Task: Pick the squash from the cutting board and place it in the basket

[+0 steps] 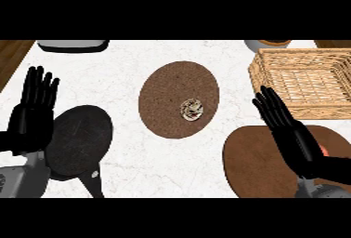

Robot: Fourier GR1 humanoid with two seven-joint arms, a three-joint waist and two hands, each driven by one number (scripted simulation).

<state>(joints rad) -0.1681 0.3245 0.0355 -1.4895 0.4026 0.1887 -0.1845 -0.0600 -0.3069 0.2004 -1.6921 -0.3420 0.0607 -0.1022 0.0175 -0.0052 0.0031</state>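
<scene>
A brown oval cutting board [254,162] lies at the lower right. My right hand [291,135] is over it, open with straight fingers pointing away from me. A small orange sliver [324,151], possibly the squash, shows just right of that hand; the hand hides the rest. The woven wicker basket [255,69] stands at the upper right, just beyond the fingertips, and nothing shows inside it. My left hand [33,109] rests open at the left edge, fingers up.
A second brown oval board [171,83] lies mid-counter with a small mottled grey-white object [191,109] on it. A black frying pan [79,139] sits at lower left, handle toward me. A grey object [72,45] and a bowl [274,44] stand at the far edge.
</scene>
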